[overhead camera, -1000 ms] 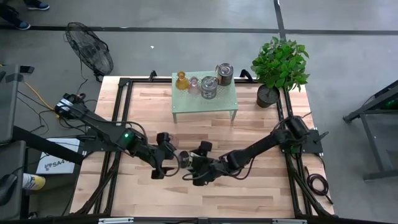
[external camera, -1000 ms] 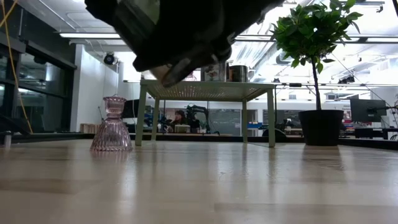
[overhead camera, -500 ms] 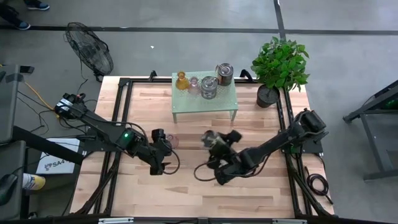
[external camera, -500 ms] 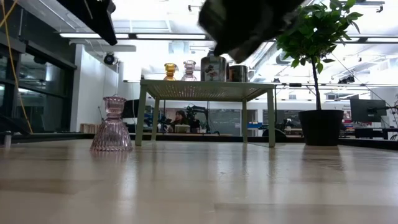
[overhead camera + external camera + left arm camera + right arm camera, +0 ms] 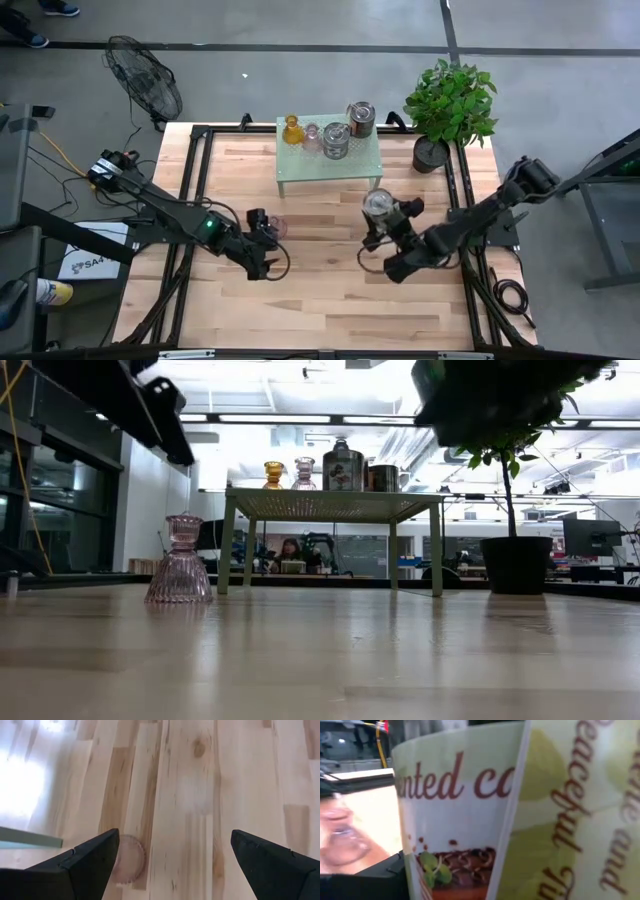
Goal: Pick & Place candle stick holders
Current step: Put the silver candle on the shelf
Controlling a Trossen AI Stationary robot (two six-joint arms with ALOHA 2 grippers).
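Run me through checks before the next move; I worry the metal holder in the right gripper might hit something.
1. Grip of right gripper on metal holder: ok, clamped, off the table.
2. Bare spot on stand: ok, robot-side half free.
3. The four holders on stand upright: ok.
4. The left gripper out of the way: ok, open, beside pink holder.
5. Height enough to clear stand's top: cannot tell.

Your left gripper (image 5: 268,240) hung low over the table's middle-left, fingers (image 5: 90,860) spread wide. Your right gripper (image 5: 385,218) reached toward centre-right, clamped around a silvery metal holder (image 5: 377,204).
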